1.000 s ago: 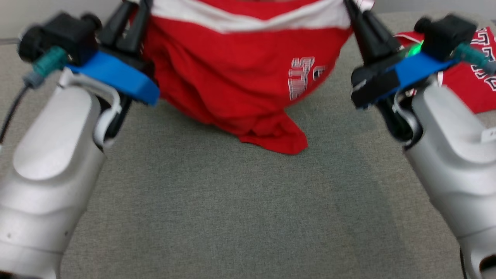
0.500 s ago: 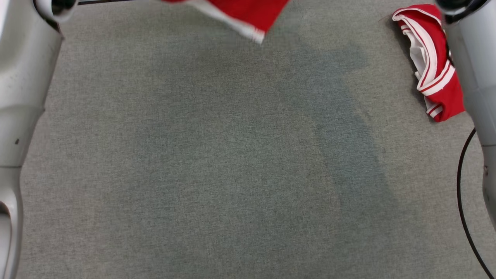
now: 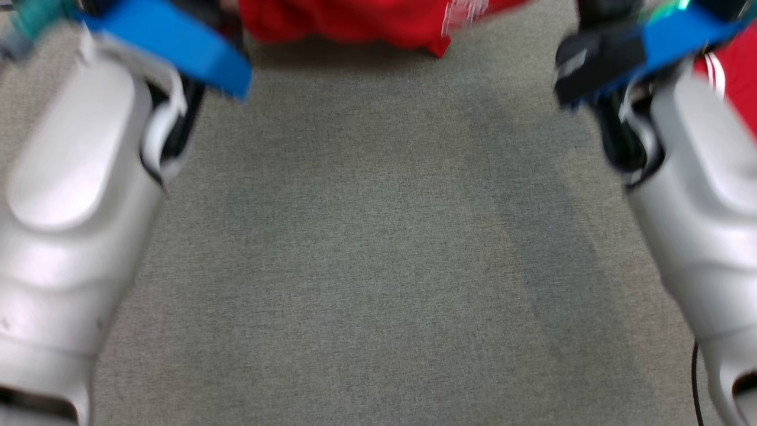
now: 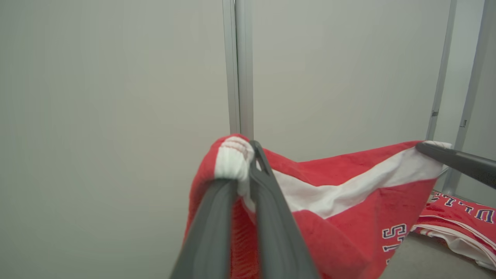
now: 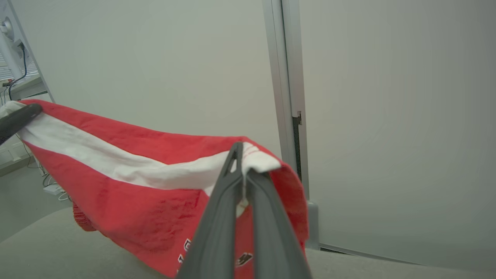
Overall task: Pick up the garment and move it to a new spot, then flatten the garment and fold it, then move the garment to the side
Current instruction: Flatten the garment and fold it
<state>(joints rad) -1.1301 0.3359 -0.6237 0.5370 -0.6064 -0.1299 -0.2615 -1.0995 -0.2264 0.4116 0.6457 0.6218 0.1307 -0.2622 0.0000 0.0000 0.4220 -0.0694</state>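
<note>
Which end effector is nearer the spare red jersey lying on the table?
Right. The right end effector, shut on one corner of the held garment, hangs high up, to the left of the spare jersey. The left end effector grips the opposite corner, on the garment's far side.

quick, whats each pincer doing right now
left pincer: shut on one top corner of the red cloth garment with a white band, lifted.
right pincer: shut on the other top corner of it.
</note>
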